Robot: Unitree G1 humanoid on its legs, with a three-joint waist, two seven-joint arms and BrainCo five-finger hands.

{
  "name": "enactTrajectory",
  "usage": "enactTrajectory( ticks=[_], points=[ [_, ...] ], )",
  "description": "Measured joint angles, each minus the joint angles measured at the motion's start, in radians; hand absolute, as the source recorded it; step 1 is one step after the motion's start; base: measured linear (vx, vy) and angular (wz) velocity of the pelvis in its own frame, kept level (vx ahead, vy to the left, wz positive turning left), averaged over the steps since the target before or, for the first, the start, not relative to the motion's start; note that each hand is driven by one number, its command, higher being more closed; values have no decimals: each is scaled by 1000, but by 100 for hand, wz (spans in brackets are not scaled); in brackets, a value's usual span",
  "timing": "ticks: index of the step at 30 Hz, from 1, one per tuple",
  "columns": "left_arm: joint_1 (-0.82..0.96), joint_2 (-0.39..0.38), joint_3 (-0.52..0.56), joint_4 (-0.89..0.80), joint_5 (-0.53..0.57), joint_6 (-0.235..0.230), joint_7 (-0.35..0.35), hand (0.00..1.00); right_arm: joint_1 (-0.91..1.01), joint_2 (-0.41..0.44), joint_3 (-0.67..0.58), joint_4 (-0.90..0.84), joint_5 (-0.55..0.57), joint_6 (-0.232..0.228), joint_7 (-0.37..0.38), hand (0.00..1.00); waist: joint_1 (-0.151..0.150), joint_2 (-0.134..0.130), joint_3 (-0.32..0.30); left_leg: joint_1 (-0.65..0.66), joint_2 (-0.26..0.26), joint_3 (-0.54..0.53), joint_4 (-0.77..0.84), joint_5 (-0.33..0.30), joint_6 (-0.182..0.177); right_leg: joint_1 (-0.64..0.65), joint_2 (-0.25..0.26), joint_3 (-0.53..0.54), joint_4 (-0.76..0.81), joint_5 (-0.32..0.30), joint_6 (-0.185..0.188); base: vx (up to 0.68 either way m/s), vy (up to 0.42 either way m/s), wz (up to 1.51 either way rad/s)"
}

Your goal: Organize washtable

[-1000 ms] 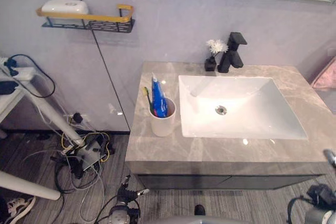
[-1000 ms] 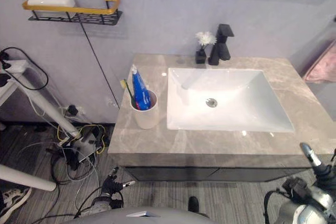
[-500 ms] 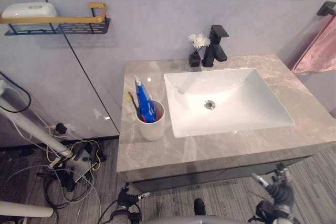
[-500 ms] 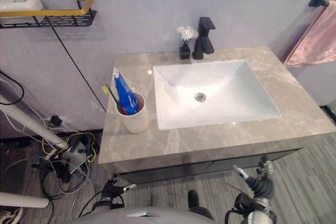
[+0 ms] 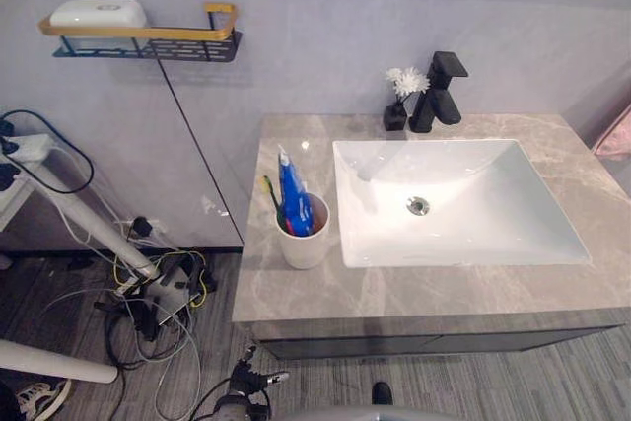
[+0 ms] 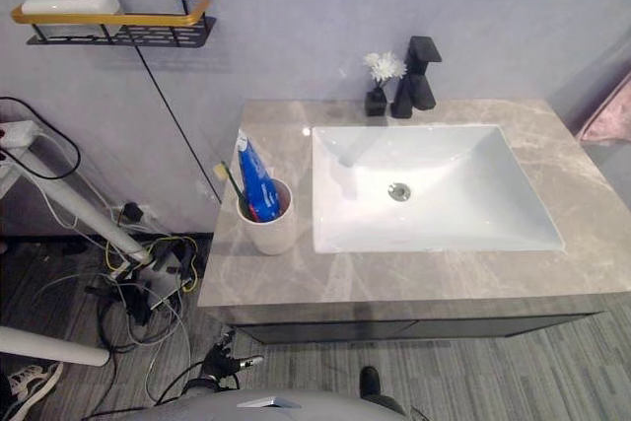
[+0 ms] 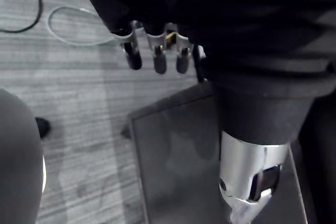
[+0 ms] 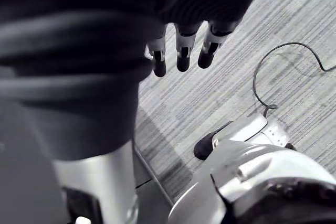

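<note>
A grey marble washtable (image 5: pixel 414 293) stands against the wall with a white sink (image 5: pixel 493 214) set into it. To the sink's left a white cup (image 5: pixel 304 241) holds a blue toothpaste tube (image 5: pixel 293 196) and a toothbrush (image 5: pixel 271 196). A black faucet (image 5: pixel 439 93) and a small black vase with a white flower (image 5: pixel 397 110) stand behind the sink. My left hand (image 7: pixel 155 56) hangs low in front of the table near the floor (image 5: pixel 251 379), fingers relaxed and empty. My right hand (image 8: pixel 181 51) also hangs over the floor, fingers relaxed, holding nothing.
A black and yellow wall shelf (image 5: pixel 148 41) at the upper left carries a white soap box (image 5: pixel 97 13). A pink towel (image 5: pixel 616 135) hangs at the far right. A tangle of cables (image 5: pixel 148 293) and white stand legs (image 5: pixel 79 214) cover the floor left of the table.
The camera swung right and then back left, so the whole scene shifted. My right hand, at the lower right before, has dropped lower. Nothing on the washtable has moved.
</note>
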Motion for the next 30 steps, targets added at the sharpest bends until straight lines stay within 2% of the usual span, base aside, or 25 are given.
enactTrajectory(
  ticks=[6, 9, 12, 14, 17, 18, 23, 27, 28, 30],
  points=[
    [-27, 17, 2, 40, -5, 2, -21, 0, -43, -20, 9, 72, -53, 21, 15, 0, 0, -7, 4, -1, -15, -54, -18, 27, 3, 21, -18, -49, -6, -1, 0, -54, -10, 28],
    [-27, 22, 13, 40, -50, 3, -20, 0, -63, -28, 13, 108, -59, 21, 15, 0, 1, -11, 4, 0, -15, -77, -24, 29, 1, 35, -19, -69, -6, -7, -2, -45, -20, 19],
    [-26, 17, 59, 39, -152, 3, -15, 0, -65, -33, 38, 111, -58, 20, 9, 0, -1, -17, 2, -10, -15, -112, -36, 44, -3, 38, -21, -101, -6, -11, -1, -23, -29, 31],
    [-19, 6, 122, 20, -261, 1, -1, 0, -74, -39, 44, 140, -50, 18, -1, 0, 1, -17, 2, -16, -15, -135, -43, 52, -5, 41, -22, -123, -6, -13, -3, 4, -25, 34],
    [10, -25, 229, -122, -437, -5, 29, 0, -83, -44, 49, 163, -10, 17, -15, 0, 1, -18, 2, -17, -15, -169, -54, 61, -7, 58, -24, -160, -6, -21, -3, 25, -15, 36],
    [21, -44, 272, -234, -535, -34, 54, 0, -85, -45, 50, 177, 8, 10, -20, 0, 6, -20, 2, -18, -15, -183, -56, 71, -6, 64, -26, -173, -6, -23, -3, 38, -7, 31],
    [16, -55, 327, -531, -610, -101, 121, 0, -79, -50, 85, 174, 44, -8, -36, 0, 28, -20, 2, -19, -17, -209, -71, 84, -6, 74, -30, -208, 0, -29, -3, 36, -4, 21],
    [6, -76, 327, -789, -609, -135, 168, 0, -69, -47, 110, 173, 46, -24, -39, 0, 34, -32, -11, -53, -24, -237, -44, 86, -6, 78, -38, -244, 1, -33, -2, -1, 0, 30],
    [5, -78, 323, -899, -608, -152, 187, 100, -61, -47, 125, 169, 58, -33, -39, 0, 40, -31, -10, -55, -26, -241, -34, 86, -6, 85, -41, -252, 1, -35, 0, -25, 0, 17],
    [10, -83, 323, -1055, -595, -186, 212, 100, -57, -47, 126, 169, 84, -34, -38, 0, 44, -29, -12, -54, -30, -244, -32, 86, -6, 96, -46, -264, 1, -40, 3, -36, 8, 17]
  ],
)
